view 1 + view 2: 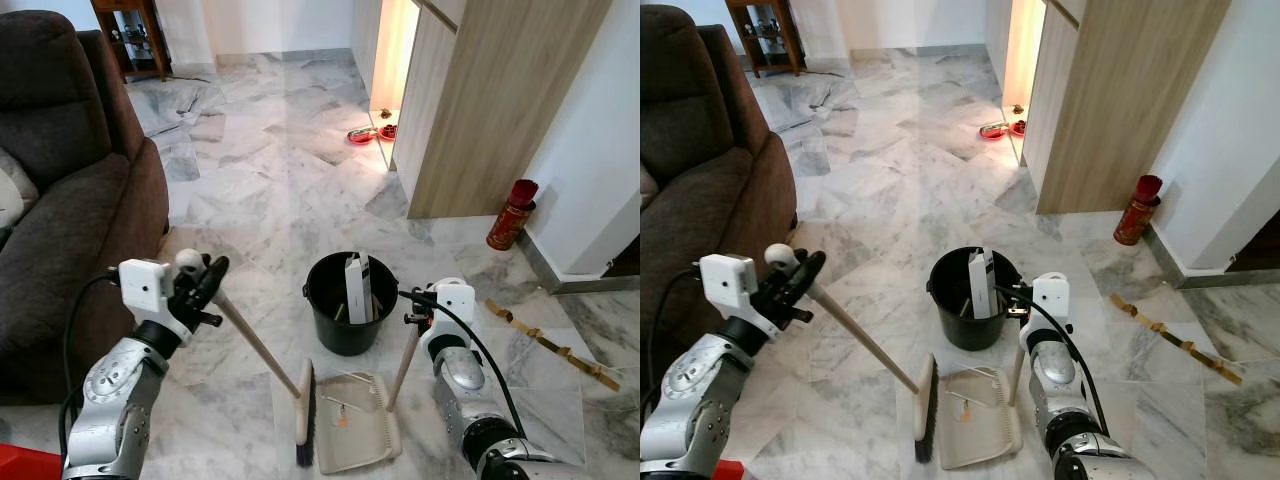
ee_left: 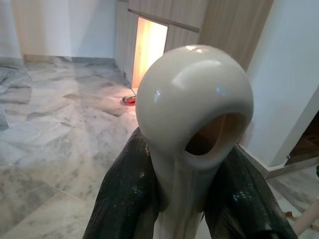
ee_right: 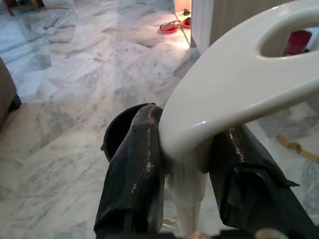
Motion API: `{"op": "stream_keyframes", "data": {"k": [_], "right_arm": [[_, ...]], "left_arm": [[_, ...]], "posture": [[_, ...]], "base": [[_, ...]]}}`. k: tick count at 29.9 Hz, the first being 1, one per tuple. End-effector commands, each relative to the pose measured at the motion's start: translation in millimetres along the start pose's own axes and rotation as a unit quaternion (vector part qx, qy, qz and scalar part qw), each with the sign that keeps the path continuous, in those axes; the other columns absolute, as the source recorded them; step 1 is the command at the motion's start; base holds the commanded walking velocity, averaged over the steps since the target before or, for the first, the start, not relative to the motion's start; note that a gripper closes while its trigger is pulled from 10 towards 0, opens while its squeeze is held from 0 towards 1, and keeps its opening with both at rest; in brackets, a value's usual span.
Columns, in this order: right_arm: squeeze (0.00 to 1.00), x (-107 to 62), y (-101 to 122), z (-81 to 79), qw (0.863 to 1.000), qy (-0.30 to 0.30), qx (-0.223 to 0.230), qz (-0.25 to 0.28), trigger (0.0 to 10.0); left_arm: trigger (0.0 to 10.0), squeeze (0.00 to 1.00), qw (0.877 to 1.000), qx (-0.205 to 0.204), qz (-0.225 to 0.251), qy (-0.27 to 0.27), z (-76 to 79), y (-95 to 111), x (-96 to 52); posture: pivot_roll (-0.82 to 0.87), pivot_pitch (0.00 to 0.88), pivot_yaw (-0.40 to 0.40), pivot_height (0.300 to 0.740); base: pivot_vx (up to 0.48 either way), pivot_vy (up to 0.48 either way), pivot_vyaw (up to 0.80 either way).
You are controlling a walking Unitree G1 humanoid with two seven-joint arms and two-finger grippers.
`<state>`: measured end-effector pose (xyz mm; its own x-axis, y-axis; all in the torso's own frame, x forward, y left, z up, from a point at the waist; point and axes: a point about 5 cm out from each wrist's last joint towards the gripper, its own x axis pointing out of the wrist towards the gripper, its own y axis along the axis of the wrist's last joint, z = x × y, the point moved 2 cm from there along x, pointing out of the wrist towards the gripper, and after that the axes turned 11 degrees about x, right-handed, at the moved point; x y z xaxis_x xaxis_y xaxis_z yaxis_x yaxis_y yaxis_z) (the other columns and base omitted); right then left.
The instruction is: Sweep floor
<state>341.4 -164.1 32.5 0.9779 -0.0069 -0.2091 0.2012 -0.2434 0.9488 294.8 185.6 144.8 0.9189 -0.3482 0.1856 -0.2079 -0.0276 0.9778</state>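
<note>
Sweeping looks nearly done: left gripper (image 1: 205,275) pinches broom (image 1: 262,350), right gripper (image 1: 418,305) pinches dustpan (image 1: 355,420) holding debris, lower centre, bucket (image 1: 348,300) waiting

The scene is evenly and brightly lit. A warm orange glow is cast from a lit recess (image 1: 392,60) in the wooden cabinet, and it is mirrored on the polished marble floor (image 1: 270,170) beside pale streaks of glare. Soft, short shadows are thrown under the black bucket (image 1: 350,300). The head views are sharp, with slight bending of straight lines near the edges. In the wrist views the near cream handle (image 2: 192,109) is rendered softly, with bright highlights on its gloss, while the background stays fairly clear.
</note>
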Motion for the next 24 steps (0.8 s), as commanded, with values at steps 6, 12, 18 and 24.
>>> {"op": "stream_keyframes", "data": {"k": [6,12,18,24], "right_arm": [[0.0,0.3,-5,1.1,0.997,0.001,0.074,-0.02,10.0],[0.0,2.3,0,0.1,0.996,0.006,0.084,-0.015,10.0],[0.0,3.3,1,-3.1,0.996,0.009,0.085,-0.014,10.0],[0.0,3.0,-1,-5.0,0.996,0.013,0.089,-0.016,10.0]], "left_arm": [[10.0,0.0,1.0,-0.012,0.004,-0.017,7.5,-1,3.8],[10.0,0.0,0.998,-0.061,0.009,-0.005,7.5,-4,2.0],[10.0,0.0,0.997,-0.075,0.014,0.007,2.6,-4,-0.9],[10.0,0.0,0.998,-0.059,0.035,0.005,-0.8,16,0.1]], "posture": [[0.01,0.067,0.023,0.74],[0.01,0.068,0.017,0.74],[0.01,0.067,0.015,0.74],[0.03,0.06,0.016,0.74]], "base": [[0.0,0.0,0.0],[0.0,0.0,0.0],[0.0,0.0,0.0],[0.0,0.0,0.0]]}}
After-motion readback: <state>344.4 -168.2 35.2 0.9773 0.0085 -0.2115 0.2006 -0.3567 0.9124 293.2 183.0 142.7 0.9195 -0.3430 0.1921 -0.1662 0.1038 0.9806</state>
